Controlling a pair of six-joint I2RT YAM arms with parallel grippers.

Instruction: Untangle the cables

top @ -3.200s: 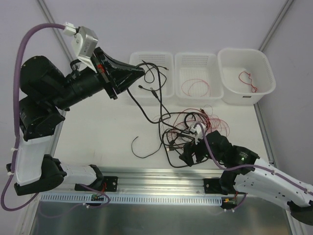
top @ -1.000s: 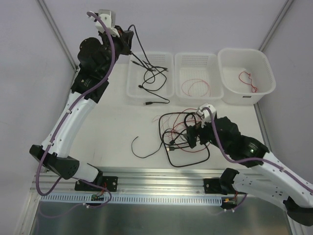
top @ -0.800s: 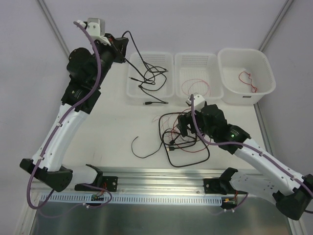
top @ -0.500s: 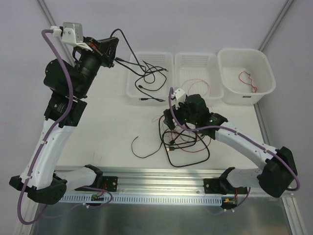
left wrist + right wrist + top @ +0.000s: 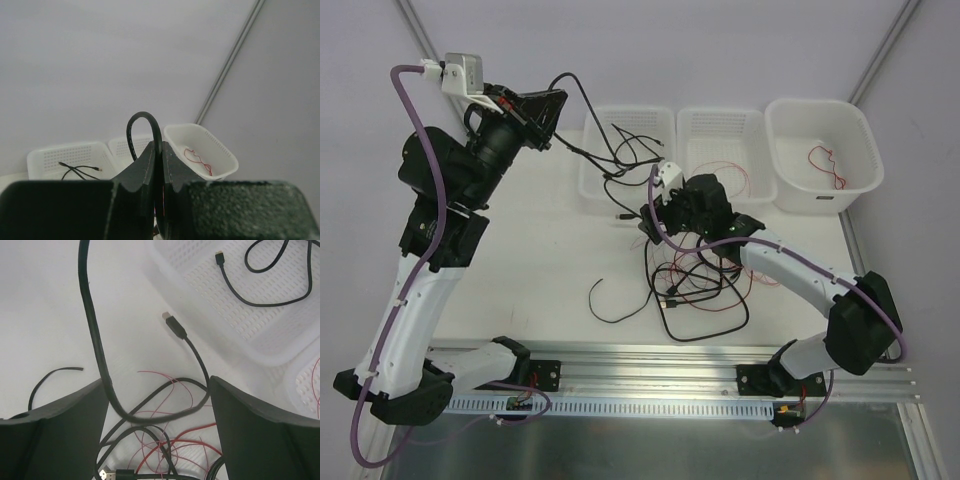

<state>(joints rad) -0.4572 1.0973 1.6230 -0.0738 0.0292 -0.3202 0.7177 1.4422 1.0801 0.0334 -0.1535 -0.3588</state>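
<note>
Over the white table [image 5: 550, 260], the right gripper [image 5: 159, 385] hangs with jaws spread wide and empty at the far-left edge of the tangle [image 5: 695, 285]. A plug-ended cable [image 5: 192, 352] lies just ahead between its fingers, pointing away from them. The left gripper [image 5: 156, 167], high and well apart, is clamped on a looped black cable [image 5: 142, 119].

Left gripper [image 5: 157, 150]: jaws pressed together on thick black cable [image 5: 136, 120], arching above tips. Bkgd: three white perforated plastic baskets [image 5: 45, 156]; one w/ thin black cable [image 5: 80, 170], another w/ thin red wire [image 5: 197, 159].
</note>
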